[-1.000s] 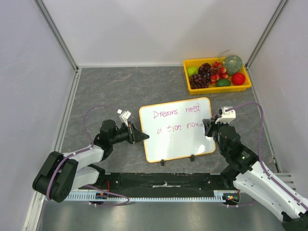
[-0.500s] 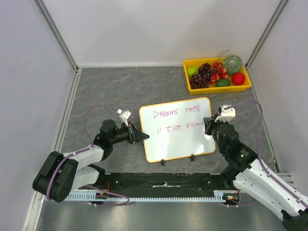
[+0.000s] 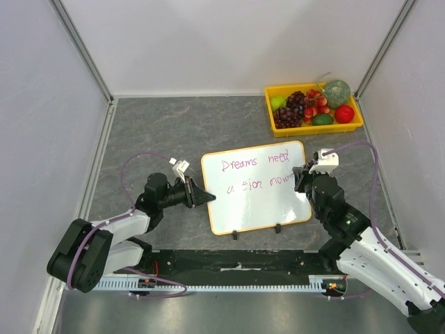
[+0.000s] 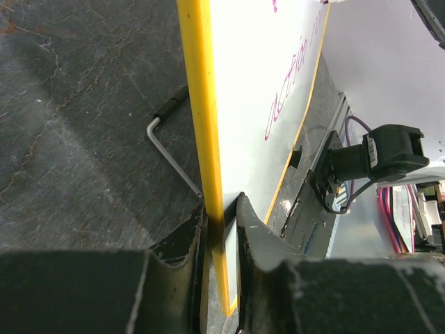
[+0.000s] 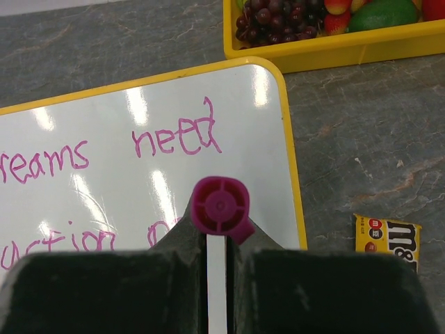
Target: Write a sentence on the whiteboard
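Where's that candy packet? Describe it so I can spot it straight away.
Start at the whiteboard in the right wrist view and go just past its right edge, nearer than the yellow tray. There, alone on the grey table, lies the candy packet. It is small, flat and yellow with brown print, far smaller than the tray.

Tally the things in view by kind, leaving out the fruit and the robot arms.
whiteboard: 1
yellow tray: 1
marker: 1
candy packet: 1
Total: 4
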Robot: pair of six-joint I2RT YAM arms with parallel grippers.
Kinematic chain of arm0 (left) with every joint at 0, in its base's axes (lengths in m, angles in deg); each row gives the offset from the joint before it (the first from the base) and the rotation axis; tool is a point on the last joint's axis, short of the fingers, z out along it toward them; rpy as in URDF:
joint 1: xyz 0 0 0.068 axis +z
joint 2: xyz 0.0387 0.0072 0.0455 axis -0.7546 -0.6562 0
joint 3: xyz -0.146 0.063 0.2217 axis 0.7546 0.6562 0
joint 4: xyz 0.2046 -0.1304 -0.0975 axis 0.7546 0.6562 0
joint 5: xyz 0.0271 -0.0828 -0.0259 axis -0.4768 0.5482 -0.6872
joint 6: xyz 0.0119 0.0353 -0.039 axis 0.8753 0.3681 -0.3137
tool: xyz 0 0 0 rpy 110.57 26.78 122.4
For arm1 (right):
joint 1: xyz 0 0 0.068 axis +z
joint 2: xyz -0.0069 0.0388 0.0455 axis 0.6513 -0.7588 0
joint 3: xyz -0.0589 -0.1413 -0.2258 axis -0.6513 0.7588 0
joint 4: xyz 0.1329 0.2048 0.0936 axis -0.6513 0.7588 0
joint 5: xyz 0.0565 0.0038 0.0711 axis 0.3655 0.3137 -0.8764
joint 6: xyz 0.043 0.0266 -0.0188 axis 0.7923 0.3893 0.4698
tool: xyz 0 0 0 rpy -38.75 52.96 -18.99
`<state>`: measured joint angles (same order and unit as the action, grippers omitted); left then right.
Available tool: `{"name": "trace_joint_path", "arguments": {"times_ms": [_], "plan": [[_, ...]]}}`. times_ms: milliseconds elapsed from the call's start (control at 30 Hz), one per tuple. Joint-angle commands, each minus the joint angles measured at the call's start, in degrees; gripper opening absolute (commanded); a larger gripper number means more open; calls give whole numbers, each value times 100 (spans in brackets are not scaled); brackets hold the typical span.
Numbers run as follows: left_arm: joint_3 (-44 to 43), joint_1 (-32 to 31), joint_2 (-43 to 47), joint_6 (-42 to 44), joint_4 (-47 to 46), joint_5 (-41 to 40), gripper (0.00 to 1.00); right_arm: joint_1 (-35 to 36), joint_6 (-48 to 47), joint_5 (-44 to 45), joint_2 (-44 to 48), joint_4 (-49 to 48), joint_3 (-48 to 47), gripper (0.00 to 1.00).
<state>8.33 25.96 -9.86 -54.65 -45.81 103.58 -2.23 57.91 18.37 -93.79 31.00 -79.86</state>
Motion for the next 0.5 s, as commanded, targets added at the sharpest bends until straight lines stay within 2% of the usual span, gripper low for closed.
{"name": "trace_joint_path", "arguments": {"times_ms": [0,467], "plan": [[-3,-9,-78,560,347,-479,2,-9,65,-61,140,-187,-223,0],[-3,-18,-52,560,356,-488,2,-9,197,61,668,419,-162,0]]}}
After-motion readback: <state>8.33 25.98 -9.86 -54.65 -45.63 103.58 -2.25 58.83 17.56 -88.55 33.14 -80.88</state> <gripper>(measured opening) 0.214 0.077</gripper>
